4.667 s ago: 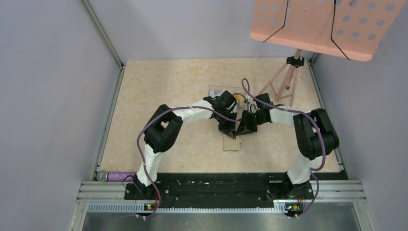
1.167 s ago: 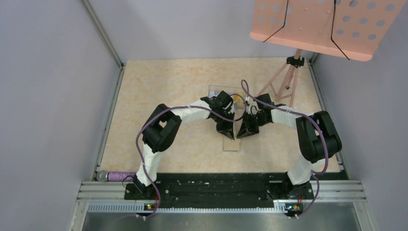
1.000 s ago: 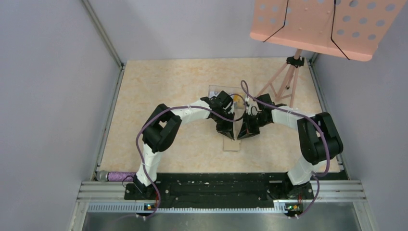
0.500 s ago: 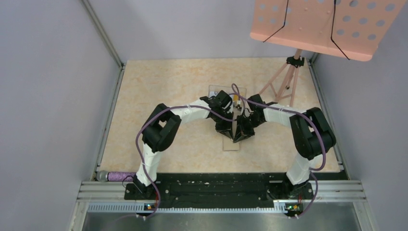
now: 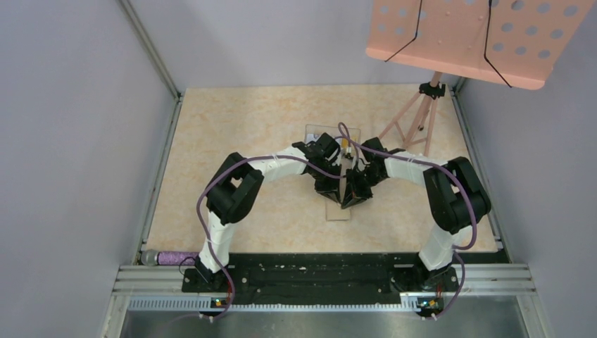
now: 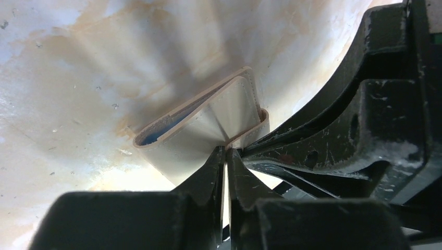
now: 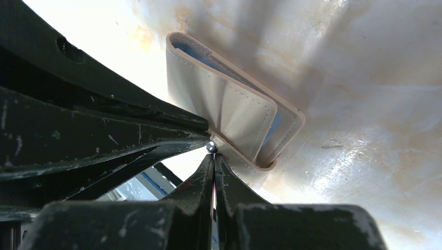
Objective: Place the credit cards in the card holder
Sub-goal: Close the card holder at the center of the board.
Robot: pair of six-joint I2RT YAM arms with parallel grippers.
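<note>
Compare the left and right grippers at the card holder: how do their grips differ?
The left gripper pinches a tan layer of the card holder; the right gripper closes at a silver snap stud, its hold unclear. From above, the left gripper reaches in from the left, the right gripper from the right. Both are shut, tips close together.

even light from above, hard glare at the wrists
the top view is evenly lit and sharp, with soft shadows under the arms on the worktop [image 5: 232, 127]. both wrist views blow out to white on the worktop, and dark streaked shadows fan around the card holder [image 6: 208, 120]. the left gripper [image 6: 225, 152] and right gripper [image 7: 213, 156] show dark and underexposed against the glare.
</note>
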